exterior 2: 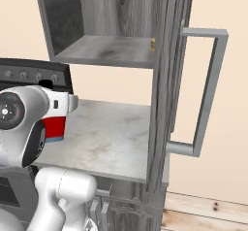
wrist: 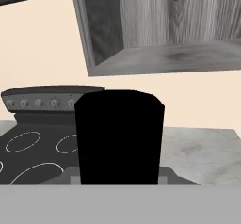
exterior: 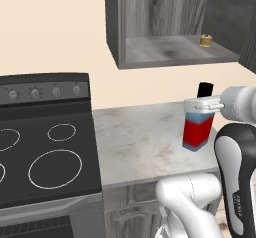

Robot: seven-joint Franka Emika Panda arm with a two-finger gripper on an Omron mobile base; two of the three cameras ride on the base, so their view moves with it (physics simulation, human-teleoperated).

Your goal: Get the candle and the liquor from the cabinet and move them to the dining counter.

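Note:
My gripper (exterior: 202, 104) is shut on the liquor (exterior: 197, 129), gripping the light blue upper part just under the black cap. The bottle is upright over the small marbled worktop beside the stove. In the right base view the liquor (exterior 2: 54, 126) shows its red body behind my white wrist. Its black cap (wrist: 120, 138) fills the middle of the hand view. The candle (exterior: 205, 40), small and golden, sits at the right back of the open cabinet (exterior: 165, 52) shelf, up and right of the bottle. The dining counter is out of view.
A black stove (exterior: 45, 152) with ring burners adjoins the worktop (exterior: 140, 142) on the left. The cabinet door (exterior 2: 167, 79) stands open at the right with its bar handle (exterior 2: 208, 89) sticking out. My own arm (exterior: 235, 172) rises close to the worktop's front edge.

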